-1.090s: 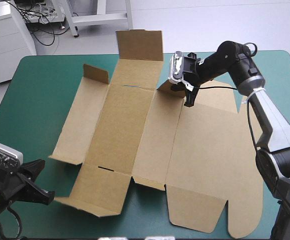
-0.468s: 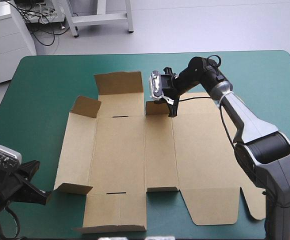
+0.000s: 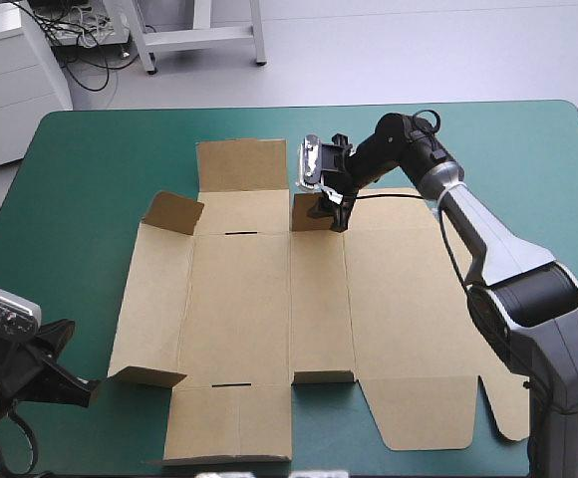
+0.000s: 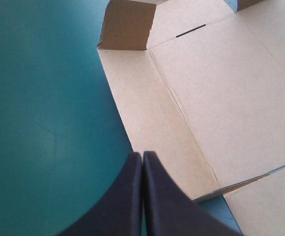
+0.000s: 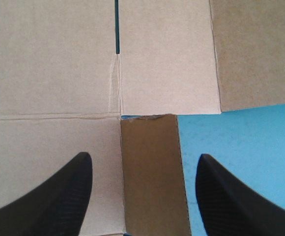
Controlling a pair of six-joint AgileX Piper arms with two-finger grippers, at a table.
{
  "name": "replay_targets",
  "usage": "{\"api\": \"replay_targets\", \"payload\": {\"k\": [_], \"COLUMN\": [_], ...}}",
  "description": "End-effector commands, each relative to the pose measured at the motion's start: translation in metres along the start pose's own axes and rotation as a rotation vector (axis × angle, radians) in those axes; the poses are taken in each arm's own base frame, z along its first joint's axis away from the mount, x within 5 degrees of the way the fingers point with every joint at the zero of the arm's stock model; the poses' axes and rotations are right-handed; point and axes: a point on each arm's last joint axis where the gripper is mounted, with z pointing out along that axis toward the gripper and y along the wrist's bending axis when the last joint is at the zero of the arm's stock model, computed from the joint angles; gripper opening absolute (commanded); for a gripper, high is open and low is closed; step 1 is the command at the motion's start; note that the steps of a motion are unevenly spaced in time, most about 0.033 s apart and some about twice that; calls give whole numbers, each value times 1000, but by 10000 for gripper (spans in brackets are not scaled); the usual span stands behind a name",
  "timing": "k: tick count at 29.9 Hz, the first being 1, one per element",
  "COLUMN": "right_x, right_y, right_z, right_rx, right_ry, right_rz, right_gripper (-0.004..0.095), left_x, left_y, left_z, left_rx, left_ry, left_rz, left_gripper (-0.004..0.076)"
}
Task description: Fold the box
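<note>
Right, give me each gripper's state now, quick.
Left gripper: shut, holding nothing, at the edge of the box.
Right gripper: open, astride a raised flap of the box, not gripping.

Bare teal-green cover (image 3: 80, 189) lies open down the frame's left and across its top right; at centre the flat brown box (image 3: 239, 299) spreads, its raised flaps (image 3: 241, 164) and the right arm (image 3: 488, 239) blocking the upper middle.
</note>
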Motion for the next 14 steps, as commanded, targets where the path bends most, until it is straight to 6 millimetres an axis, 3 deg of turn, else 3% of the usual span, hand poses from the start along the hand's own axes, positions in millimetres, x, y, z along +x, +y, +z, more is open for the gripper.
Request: {"api": "replay_targets", "payload": {"k": [1,4,10,14], "right_x": [-27,-32,-42,-46], "right_y": [-4,-4,-2,-2], "right_z": [-52,-68,-114,-143], "right_rx": [125,164,253,353], "right_ry": [-85,-79,-17,-11], "right_rz": [56,121,197,342], "right_gripper": [574,464,-10,-14], "left_x": [-11,-11,-12,-12], "left_y": [2,2,3,3], "left_z": [-5,-5,-5,-5], "left_rx": [-6,-6,-21,-20], "left_ry": [-76,-81,-91,-94], "left_rz": [-2,-2,5,5], "left_gripper": [-32,-32,-32,-32]}}
